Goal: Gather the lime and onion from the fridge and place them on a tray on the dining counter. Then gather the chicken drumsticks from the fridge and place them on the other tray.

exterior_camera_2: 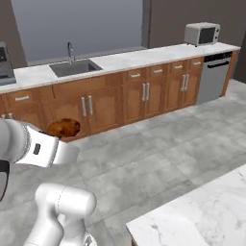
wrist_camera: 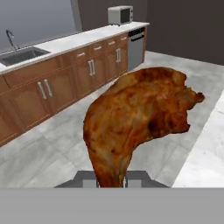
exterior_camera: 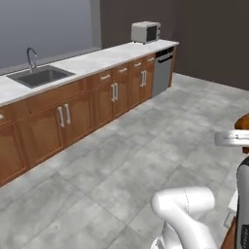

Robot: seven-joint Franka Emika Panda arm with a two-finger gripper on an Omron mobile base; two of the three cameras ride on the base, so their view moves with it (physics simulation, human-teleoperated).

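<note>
Gripper (wrist_camera: 110,178) is clenched on a chicken drumstick (wrist_camera: 140,118), pinched at the narrow bone end right between the fingertips (wrist_camera: 87,178). Long axis runs straight out from the jaws along the hand's line of sight, fat meaty end farthest away. So the piece is carried in the air, not resting on anything.

Right base view: drumstick (exterior_camera_2: 63,128) sticks out past the white wrist, hanging over the grey tiled floor (exterior_camera_2: 158,153), well apart from the wall counter (exterior_camera_2: 129,60) with the sink (exterior_camera_2: 74,67) and the microwave (exterior_camera_2: 202,33) at its far right end.

Dining counter (exterior_camera_2: 202,211): only its marble corner shows at lower right of that view, off to the arm's right side (no blue tray visible from here, so I can't tell how far along that top it sits).

My read: mid-transport, the carry has to swing right over the marble edge before any release.

Looks: glossy roasted brown-orange skin, lumpy, broad irregular top tapering to a thin shank. Grip is far from the bulk, so it could pivot in the jaws if swung hard.
</note>
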